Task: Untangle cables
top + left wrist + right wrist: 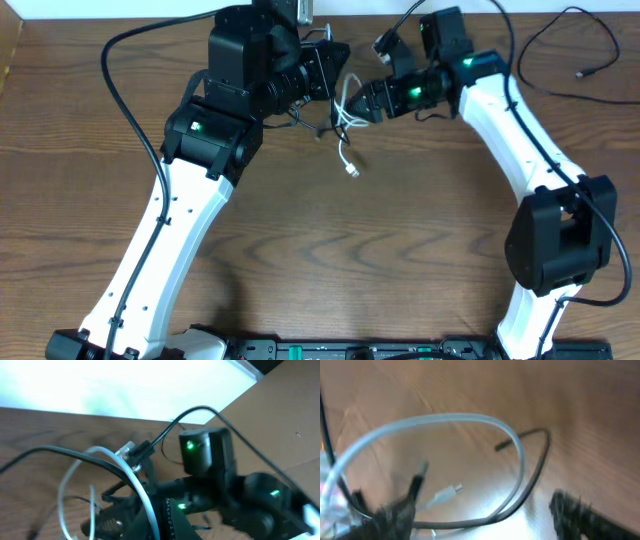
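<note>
cables: white cable [346,118] and black cable [540,462] tangled together between both tools, at 12 o'clock above the tabletop [400,250]
white plug [352,172]: toward 6 o'clock
left tool [333,78]: shut
right tool [362,100]: at the white cable, grip unclear

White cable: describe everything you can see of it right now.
The white cable is thin, smooth and plastic-looking. It is bunched in small loops between the left tool and right tool, tangled with the thin black cable. One free tail hangs above the wooden table and ends in a small white plug. The wrist views show a raised open loop; blur hides the grip itself.
</note>
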You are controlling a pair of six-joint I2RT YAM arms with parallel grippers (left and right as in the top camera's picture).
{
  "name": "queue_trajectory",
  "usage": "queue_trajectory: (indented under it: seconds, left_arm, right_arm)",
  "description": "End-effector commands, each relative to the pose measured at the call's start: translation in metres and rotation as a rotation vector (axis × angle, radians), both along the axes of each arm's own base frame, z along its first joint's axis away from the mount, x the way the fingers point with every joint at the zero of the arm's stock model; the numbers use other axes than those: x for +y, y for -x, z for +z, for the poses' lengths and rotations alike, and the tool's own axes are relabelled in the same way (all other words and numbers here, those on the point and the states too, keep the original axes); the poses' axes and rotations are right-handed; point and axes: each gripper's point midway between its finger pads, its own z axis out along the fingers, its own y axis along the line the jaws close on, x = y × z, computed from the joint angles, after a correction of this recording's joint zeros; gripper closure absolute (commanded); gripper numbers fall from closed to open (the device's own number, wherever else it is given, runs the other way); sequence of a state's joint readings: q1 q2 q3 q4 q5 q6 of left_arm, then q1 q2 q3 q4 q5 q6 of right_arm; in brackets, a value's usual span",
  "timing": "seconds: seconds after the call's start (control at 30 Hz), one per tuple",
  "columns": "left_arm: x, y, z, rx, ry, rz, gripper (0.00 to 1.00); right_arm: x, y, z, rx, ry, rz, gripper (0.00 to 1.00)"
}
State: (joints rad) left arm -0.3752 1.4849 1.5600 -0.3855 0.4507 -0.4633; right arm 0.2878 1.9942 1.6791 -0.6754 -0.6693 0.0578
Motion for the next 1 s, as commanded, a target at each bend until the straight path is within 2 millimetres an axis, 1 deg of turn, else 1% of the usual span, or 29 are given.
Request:
queue_trajectory:
  seconds: [0.0, 0.13, 0.17, 0.2, 0.23, 0.27, 0.33, 0.4, 0.43, 0.47, 0.5, 0.53, 0.57, 0.6, 0.63, 0.67, 0.8, 0.87, 0.97]
  left_arm:
    - [-0.003, 0.000, -0.001, 0.017, 0.018, -0.006, 0.93]
    - [-0.003, 0.000, -0.001, 0.041, 0.043, 0.007, 0.93]
    - [-0.002, 0.001, 0.002, 0.036, 0.048, 0.008, 0.93]
    - [-0.001, 0.003, 0.006, 0.027, 0.051, 0.010, 0.93]
    - [0.006, 0.005, 0.017, 0.000, 0.062, 0.022, 0.93]
    - [0.011, 0.007, 0.025, -0.018, 0.069, 0.031, 0.92]
    - [0.030, 0.011, 0.044, -0.065, 0.085, 0.067, 0.93]
    - [0.053, 0.017, 0.064, -0.115, 0.100, 0.115, 0.93]
    - [0.063, 0.019, 0.071, -0.130, 0.103, 0.136, 0.92]
    - [0.080, 0.023, 0.080, -0.153, 0.107, 0.174, 0.92]
    - [0.088, 0.025, 0.084, -0.162, 0.106, 0.195, 0.93]
    - [0.101, 0.028, 0.088, -0.171, 0.106, 0.227, 0.93]
    - [0.121, 0.030, 0.092, -0.177, 0.102, 0.279, 0.92]
    - [0.131, 0.030, 0.091, -0.171, 0.099, 0.304, 0.93]
    - [0.137, 0.030, 0.089, -0.163, 0.095, 0.321, 0.93]
    - [0.145, 0.030, 0.083, -0.134, 0.088, 0.344, 0.92]
    - [0.146, 0.024, 0.061, -0.056, 0.070, 0.350, 0.93]
    - [0.146, 0.021, 0.053, -0.029, 0.064, 0.351, 0.93]
    - [0.144, 0.017, 0.044, 0.001, 0.062, 0.339, 0.92]
  right_arm:
    - [-0.002, -0.006, -0.021, 0.081, 0.007, -0.172, 0.19]
    - [-0.005, -0.017, -0.044, 0.084, 0.025, -0.311, 0.23]
    - [-0.014, -0.019, -0.054, 0.098, 0.058, -0.376, 0.23]
    - [-0.020, -0.020, -0.060, 0.104, 0.087, -0.412, 0.23]
    - [-0.031, -0.020, -0.067, 0.106, 0.133, -0.451, 0.23]
    - [-0.038, -0.021, -0.071, 0.108, 0.159, -0.474, 0.23]
    - [-0.059, -0.023, -0.078, 0.112, 0.229, -0.535, 0.24]
    - [-0.079, -0.023, -0.084, 0.124, 0.278, -0.582, 0.24]
    - [-0.091, -0.023, -0.087, 0.128, 0.311, -0.600, 0.25]
    - [-0.103, -0.022, -0.089, 0.127, 0.345, -0.614, 0.26]
    - [-0.113, -0.022, -0.091, 0.125, 0.376, -0.630, 0.26]
    - [-0.131, -0.021, -0.095, 0.125, 0.432, -0.661, 0.27]
    - [-0.154, -0.019, -0.098, 0.132, 0.499, -0.697, 0.27]
    - [-0.165, -0.016, -0.100, 0.139, 0.533, -0.710, 0.27]
    - [-0.181, -0.012, -0.102, 0.151, 0.579, -0.723, 0.27]
    - [-0.190, -0.009, -0.104, 0.162, 0.602, -0.735, 0.27]
    - [-0.220, 0.000, -0.107, 0.198, 0.668, -0.760, 0.28]
    - [-0.231, 0.005, -0.108, 0.212, 0.706, -0.774, 0.28]
    - [-0.234, 0.008, -0.109, 0.225, 0.711, -0.763, 0.28]
